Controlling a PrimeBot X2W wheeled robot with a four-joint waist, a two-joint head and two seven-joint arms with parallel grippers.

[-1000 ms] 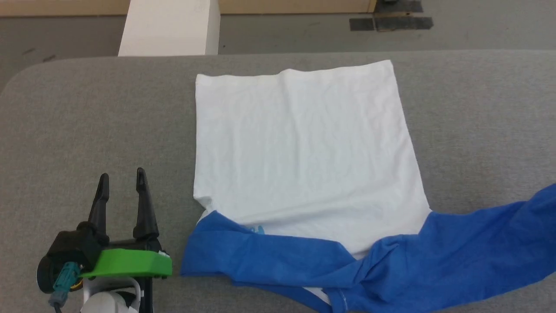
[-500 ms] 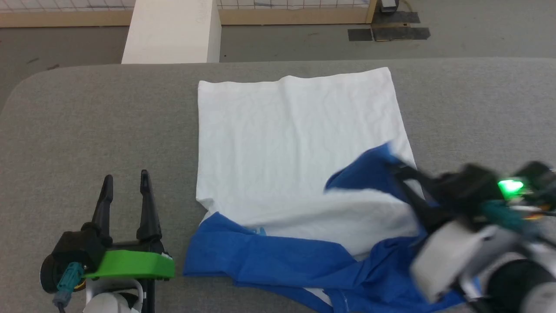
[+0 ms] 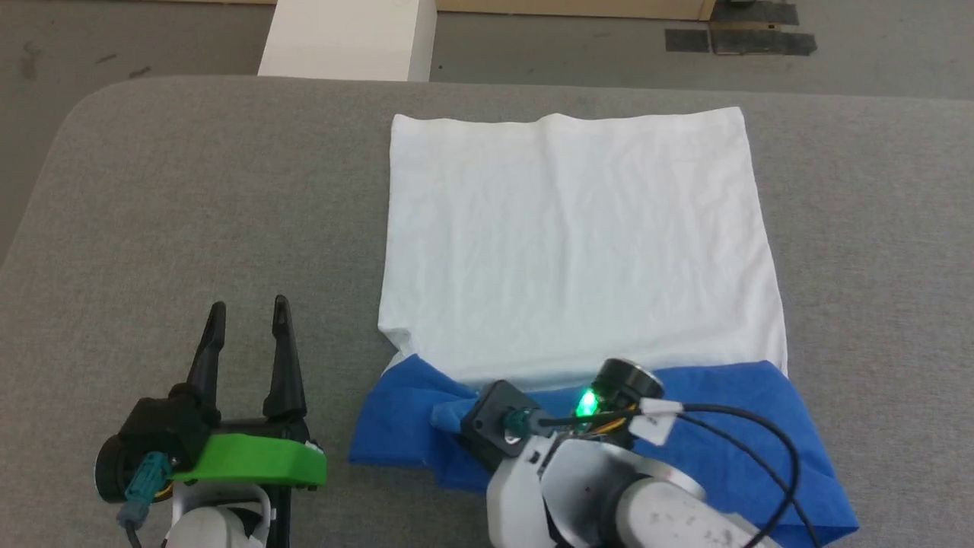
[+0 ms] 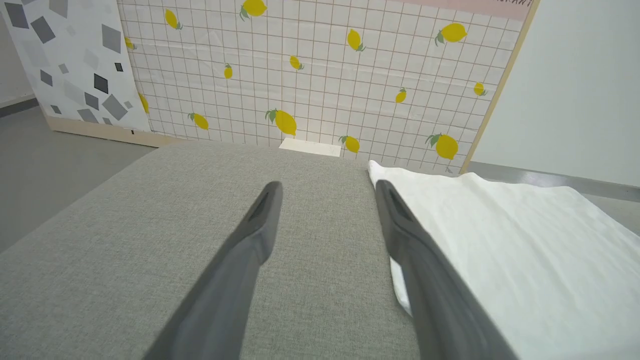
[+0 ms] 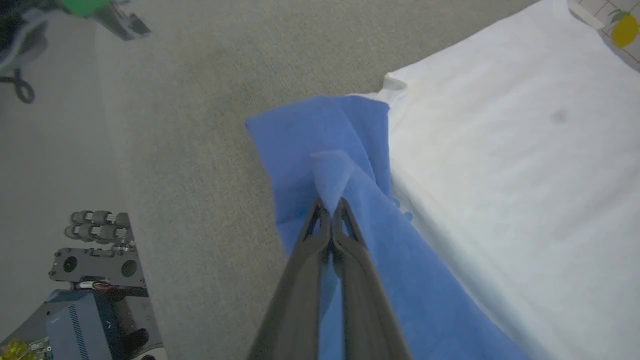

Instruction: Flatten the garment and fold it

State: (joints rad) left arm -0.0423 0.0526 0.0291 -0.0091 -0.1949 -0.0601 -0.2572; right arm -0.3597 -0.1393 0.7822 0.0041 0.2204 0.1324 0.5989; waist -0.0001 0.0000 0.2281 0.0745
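The garment's white body [image 3: 571, 236] lies flat on the grey table [image 3: 190, 190]. Both bright-blue sleeves [image 3: 730, 411] are laid across its near edge. My right gripper [image 5: 330, 206] is shut on the end of a blue sleeve [image 5: 332, 170], holding it over the shirt's near left corner. In the head view its pale wrist [image 3: 563, 464] covers the fingers. My left gripper [image 3: 247, 310] stands open over bare table just left of the shirt, with nothing between its fingers [image 4: 260, 220]. The white hem [image 4: 500, 240] lies beside its right finger. The neckband and most of the print are hidden.
A white block [image 3: 346, 38] stands on the floor beyond the table's far edge, with dark tape patches [image 3: 738, 38] further right. A lemon-patterned panel [image 4: 320, 75] backs the room. The robot's base hardware [image 5: 90, 280] sits below the table's near edge.
My right gripper came in from the right and pulled the outstretched blue sleeve leftward across the shirt's near edge. The head camera shifted a little. The left gripper stayed put.
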